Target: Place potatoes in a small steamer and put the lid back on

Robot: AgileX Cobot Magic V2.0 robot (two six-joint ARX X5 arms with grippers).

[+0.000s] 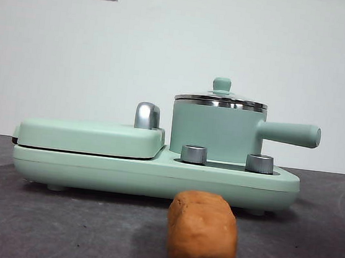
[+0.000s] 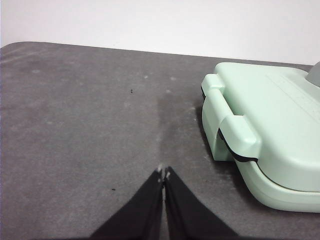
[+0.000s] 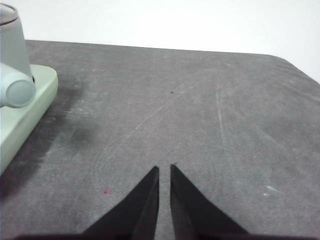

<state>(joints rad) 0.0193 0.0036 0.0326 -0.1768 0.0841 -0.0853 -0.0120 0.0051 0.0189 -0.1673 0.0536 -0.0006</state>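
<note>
An orange-brown potato lies on the dark table in front of the appliance, near the camera. The mint-green small steamer stands on the right half of the appliance base, its thick handle pointing right. The glass lid with its green knob sits on the steamer. Neither arm shows in the front view. My left gripper hangs shut and empty over bare table beside the griddle. My right gripper is shut with only a thin slit between its jaws, empty, on the steamer handle's side.
A flat green griddle cover with a chrome handle fills the left half of the base. Two metal dials sit on the base in front of the steamer. White wall with sockets stands behind.
</note>
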